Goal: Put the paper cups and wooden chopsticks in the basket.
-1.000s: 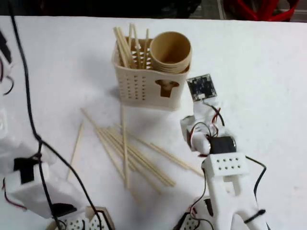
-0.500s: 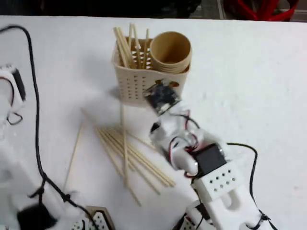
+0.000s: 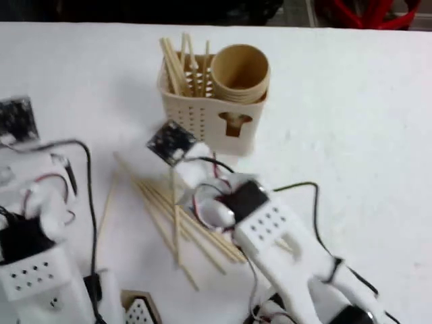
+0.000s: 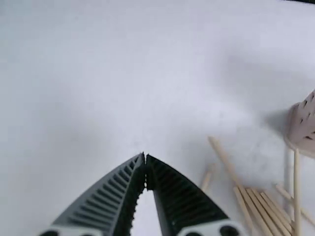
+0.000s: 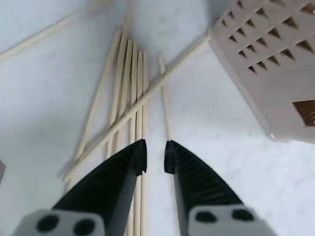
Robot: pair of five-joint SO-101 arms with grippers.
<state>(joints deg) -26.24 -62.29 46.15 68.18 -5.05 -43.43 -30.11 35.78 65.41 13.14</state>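
Poised low over the loose chopsticks (image 5: 133,98) with the right gripper (image 5: 154,156), parted only by a narrow slit and holding nothing. Lined up along the bundle rather than across it, probably so that one or two sticks can be pinched from the near end. Directly beneath and just ahead of the tips, several sticks lying side by side and touching, with one slanting stick (image 5: 162,78) crossing over them, its far end just at the lower corner of the basket (image 5: 266,69). Likely awkward to pull a single stick clean, since that crossing stick pins the others. Beyond the gripper and off to one side, the basket wall close by, leaving little room to swing there. Plenty of bare table (image 3: 351,135) on the opposite side. Inside the basket, paper cups (image 3: 239,71) stacked and upright chopsticks (image 3: 183,64) leaning beside them, so seemingly only the loose sticks are left to gather. Well apart from all this, the left gripper (image 4: 145,164) hangs above bare table, tips pressed together and empty, with a few stray stick ends ahead and off to one side, apparently parked clear of the other arm's working room.
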